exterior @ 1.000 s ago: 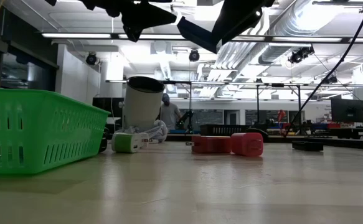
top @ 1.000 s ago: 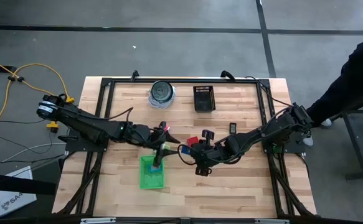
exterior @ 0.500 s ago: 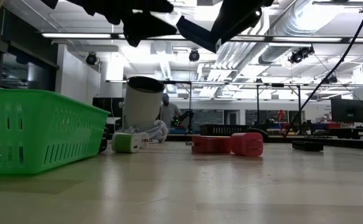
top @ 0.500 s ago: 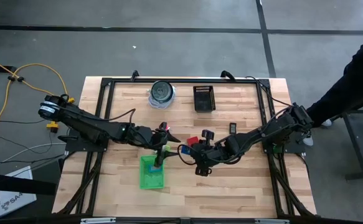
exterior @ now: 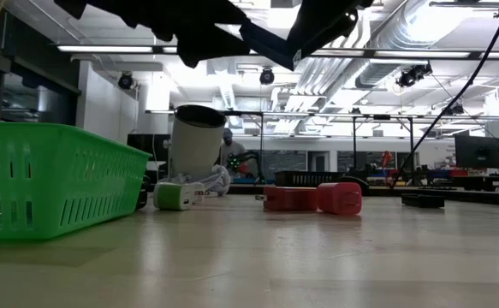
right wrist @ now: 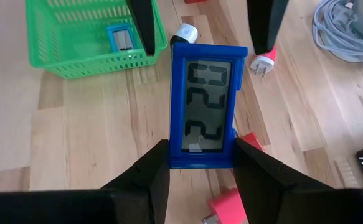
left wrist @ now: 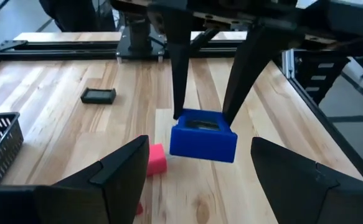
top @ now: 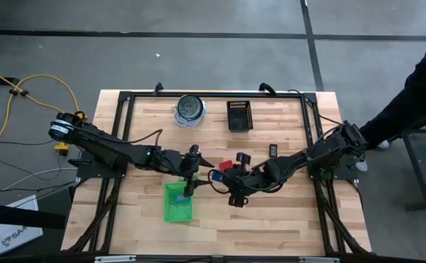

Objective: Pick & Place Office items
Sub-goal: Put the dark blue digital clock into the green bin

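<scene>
Blue clock sat clamped in my right hand above the worktop, beside the green tray. My left hand hung spread apart. The right wrist view showed a blue piece inside the tray.

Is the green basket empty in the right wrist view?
No, a small blue piece lies inside the green basket, seen beyond the blue clock that the right gripper holds.
</scene>
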